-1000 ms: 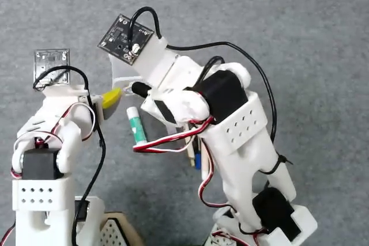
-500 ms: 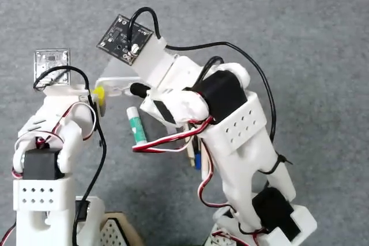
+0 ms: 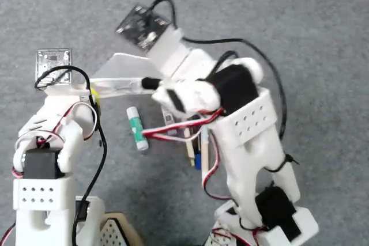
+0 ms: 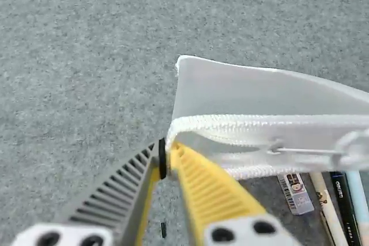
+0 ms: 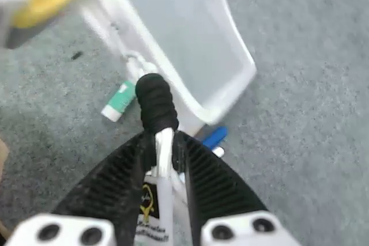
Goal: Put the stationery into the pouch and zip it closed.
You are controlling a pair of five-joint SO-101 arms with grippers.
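Left end effector (image 4: 163, 164) low at the pouch (image 4: 259, 99) corner, jaws pinched shut on its zipper end; right end effector (image 5: 164, 142) angled down, clamped on the black-tipped pull of the pouch's zip; glue stick (image 3: 136, 128) beside them, grey felt worktop (image 3: 323, 44)

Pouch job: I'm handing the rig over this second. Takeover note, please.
Left gripper: shut on one end of the pouch, holding it up.
Right gripper: shut on the black-tipped pull of the pouch's zip.
On the table: a glue stick between the arms and loose pens beneath the right arm.
Done: pouch held up, its zip pull gripped.
Left: finish opening the zip, load the glue stick and loose pens, zip the pouch shut.
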